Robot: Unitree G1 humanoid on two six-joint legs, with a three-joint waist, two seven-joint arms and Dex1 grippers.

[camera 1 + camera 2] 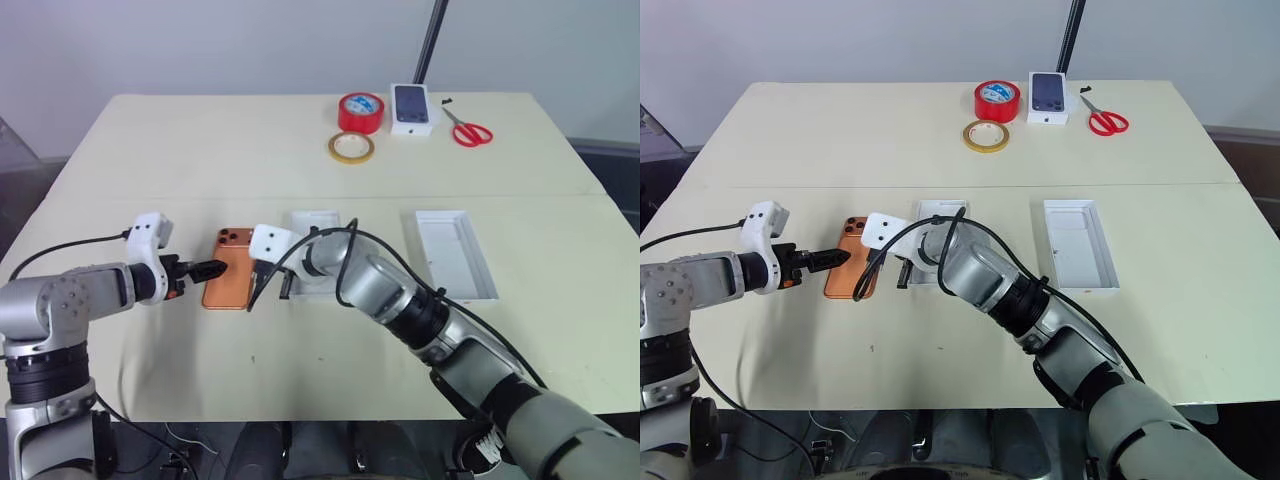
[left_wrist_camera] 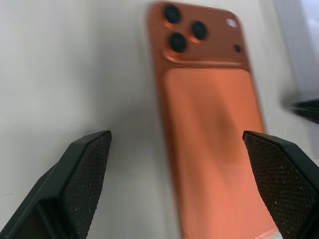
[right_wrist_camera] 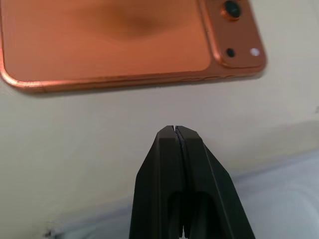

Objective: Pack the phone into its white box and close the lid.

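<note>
Phone [image 2: 209,144], smooth copper-orange slab with 3 dark round lenses, lies flat

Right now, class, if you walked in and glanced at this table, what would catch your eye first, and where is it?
The copper-orange phone stands out, lying camera side up on the near left of the table, between the open left gripper and the shut right gripper. Beside it, partly behind the right arm, sits the white box, with the lid lying further right. At the far edge, the red tape roll and red-handled scissors draw attention.
</note>
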